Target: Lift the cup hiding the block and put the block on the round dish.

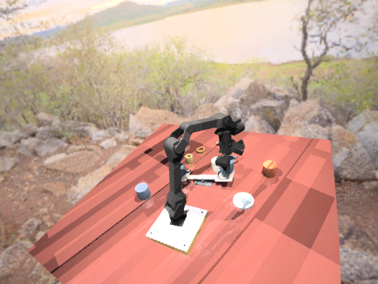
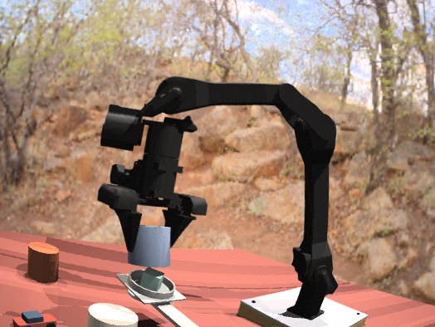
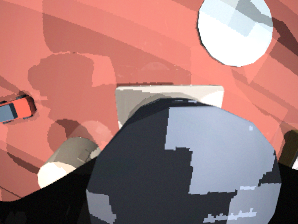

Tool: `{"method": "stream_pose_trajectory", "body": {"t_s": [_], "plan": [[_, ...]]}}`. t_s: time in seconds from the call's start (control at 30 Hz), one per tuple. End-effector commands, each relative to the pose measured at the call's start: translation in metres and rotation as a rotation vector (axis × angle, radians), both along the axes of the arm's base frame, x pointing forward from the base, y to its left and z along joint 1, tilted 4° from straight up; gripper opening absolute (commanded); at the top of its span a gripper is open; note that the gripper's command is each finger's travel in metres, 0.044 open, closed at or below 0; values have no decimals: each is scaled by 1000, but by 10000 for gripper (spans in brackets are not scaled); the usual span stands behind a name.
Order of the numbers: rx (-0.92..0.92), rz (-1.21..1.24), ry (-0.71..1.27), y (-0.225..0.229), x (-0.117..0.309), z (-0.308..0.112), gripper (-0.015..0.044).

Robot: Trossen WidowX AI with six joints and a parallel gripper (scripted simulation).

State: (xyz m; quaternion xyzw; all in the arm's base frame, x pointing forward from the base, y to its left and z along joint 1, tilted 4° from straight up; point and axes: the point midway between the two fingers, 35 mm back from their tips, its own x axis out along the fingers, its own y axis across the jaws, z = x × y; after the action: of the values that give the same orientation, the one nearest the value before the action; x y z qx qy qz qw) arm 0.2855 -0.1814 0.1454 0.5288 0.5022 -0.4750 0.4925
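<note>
My gripper (image 2: 151, 249) is shut on a blue-grey cup (image 1: 227, 166) (image 2: 154, 250) (image 3: 225, 150) and holds it above one end of the balance (image 1: 202, 177) (image 2: 179, 316) (image 3: 212, 94). A small green block (image 2: 152, 280) sits uncovered in the ring on that end, just below the raised cup; the cup hides it in the wrist view. The other cup (image 1: 183, 169) stands on the far end, partly hidden by the arm. The pale round dish (image 1: 243, 200) (image 3: 235, 30) lies on the table, with no cup above it.
A cream cylinder (image 2: 112, 316) (image 3: 65, 162) stands close beside the balance. An orange-brown cylinder (image 1: 269, 169) (image 2: 43, 263), a red toy car (image 2: 35, 320) (image 3: 19, 108), a blue cylinder (image 1: 143, 191), a yellow piece (image 1: 189, 158) and an orange ring stand farther off.
</note>
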Motion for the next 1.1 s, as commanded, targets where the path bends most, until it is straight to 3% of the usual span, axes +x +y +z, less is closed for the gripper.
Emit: {"method": "stream_pose_trajectory", "body": {"t_s": [0.0,1.07], "plan": [[-12,3,-10,-2,0,10,0],[0,0,0,1,-7,37,0]]}}
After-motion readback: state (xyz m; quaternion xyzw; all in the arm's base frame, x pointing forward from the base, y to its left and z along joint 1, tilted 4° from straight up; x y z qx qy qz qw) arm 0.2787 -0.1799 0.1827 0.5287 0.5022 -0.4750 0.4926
